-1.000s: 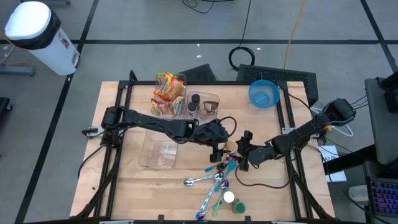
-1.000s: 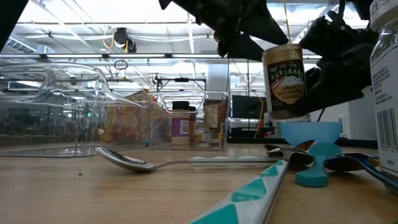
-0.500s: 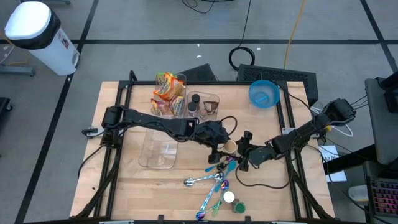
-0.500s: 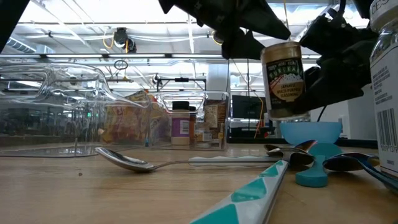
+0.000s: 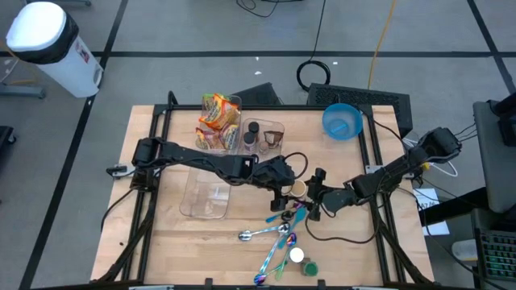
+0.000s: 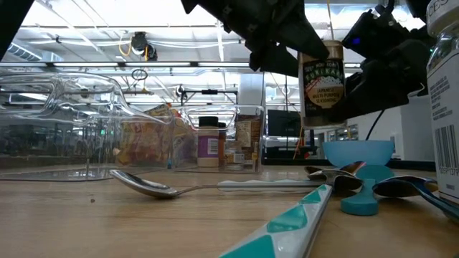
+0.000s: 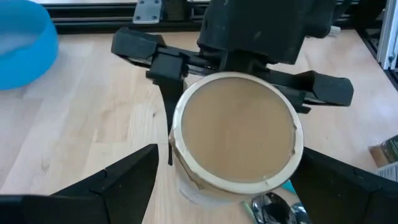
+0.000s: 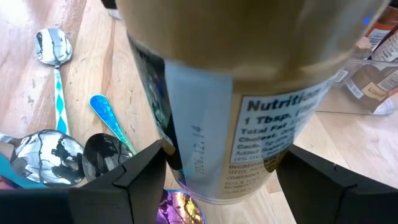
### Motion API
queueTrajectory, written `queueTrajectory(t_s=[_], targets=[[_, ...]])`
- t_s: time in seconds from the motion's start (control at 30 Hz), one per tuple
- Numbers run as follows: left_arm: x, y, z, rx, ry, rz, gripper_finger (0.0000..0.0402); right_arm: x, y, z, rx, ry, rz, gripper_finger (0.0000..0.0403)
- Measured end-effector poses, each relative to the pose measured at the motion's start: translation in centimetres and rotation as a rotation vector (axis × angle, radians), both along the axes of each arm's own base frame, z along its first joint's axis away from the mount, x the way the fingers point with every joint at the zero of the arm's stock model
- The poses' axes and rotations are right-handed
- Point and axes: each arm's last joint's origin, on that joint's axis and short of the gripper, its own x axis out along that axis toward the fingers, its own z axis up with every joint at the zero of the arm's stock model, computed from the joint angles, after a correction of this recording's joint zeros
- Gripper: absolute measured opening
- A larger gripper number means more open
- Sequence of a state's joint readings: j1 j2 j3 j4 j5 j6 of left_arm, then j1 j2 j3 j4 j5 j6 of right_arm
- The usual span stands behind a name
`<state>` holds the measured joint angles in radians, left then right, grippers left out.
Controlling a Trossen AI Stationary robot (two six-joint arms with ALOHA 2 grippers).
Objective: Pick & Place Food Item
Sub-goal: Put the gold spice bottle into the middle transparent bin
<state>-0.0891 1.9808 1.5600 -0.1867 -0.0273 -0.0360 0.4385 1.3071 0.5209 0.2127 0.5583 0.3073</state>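
A spice jar (image 6: 323, 82) with a tan lid (image 7: 236, 127) and a printed label hangs upright above the table's middle, between my two grippers. My right gripper (image 8: 221, 168) reaches in from the table's right and is shut on it. My left gripper (image 7: 227, 158) comes from the table's left, slanting down, and stands open with one finger on either side of the lid. I cannot tell whether it touches the lid. In the high view the lid (image 5: 297, 188) shows between both hands. My right gripper pinches the jar's labelled body (image 8: 186, 162) between its two fingers, one on each side, below the lid. The fingers come from the table's right, slanting a little down. The jar is lifted clear of the table, nearly upright.
Several spoons (image 5: 278, 229) lie on the wood just below the jar. A clear empty container (image 5: 205, 193) lies to the left. A bin with snack bags (image 5: 219, 121) and small jars (image 5: 251, 137) stands at the back, and a blue bowl (image 5: 342, 121) at the far right.
The jar has risen a little in my right gripper and come closer in between my left gripper's fingers, its lid now partly behind one of them in the low view. It has tipped slightly. Neither gripper has opened or shut.
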Motion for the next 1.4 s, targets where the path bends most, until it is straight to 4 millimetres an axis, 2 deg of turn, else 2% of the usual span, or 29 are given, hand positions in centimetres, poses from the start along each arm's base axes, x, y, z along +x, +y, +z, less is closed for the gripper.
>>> queueTrajectory(t_s=[0.2,0.37,0.63,0.73,0.9,1.03,1.2,1.4], targets=[[0.2,0.0,0.3,-0.002,-0.034,-0.004,0.0337,0.0,0.0,0.0,0.003,-0.002,0.0,0.0254],[0.4,-0.1,0.6,-0.003,-0.074,-0.033,0.0272,0.0,0.0,0.1,0.013,-0.009,-0.003,0.0254],[0.2,0.0,0.5,0.015,-0.057,-0.018,0.027,0.0,0.0,0.0,0.012,0.0,0.003,0.0254],[-0.8,0.1,2.1,0.015,-0.052,-0.007,0.027,0.1,0.1,0.3,0.026,-0.021,-0.006,0.0291],[-3.4,0.6,6.9,0.057,-0.13,0.06,0.027,-0.3,0.1,0.0,0.055,0.022,0.023,0.0379],[-6.1,1.1,8.3,0.11,-0.14,0.155,0.027,-0.4,0.1,0.9,0.125,-0.015,0.051,0.0388],[-9.8,1.9,8.1,0.109,-0.194,0.282,0.027,-0.7,0.1,1.7,0.2,-0.039,0.074,0.0379],[-13.8,3.8,3.6,0.058,-0.185,0.451,0.027,-0.8,0.1,2.2,0.216,-0.061,0.086,0.0381]])
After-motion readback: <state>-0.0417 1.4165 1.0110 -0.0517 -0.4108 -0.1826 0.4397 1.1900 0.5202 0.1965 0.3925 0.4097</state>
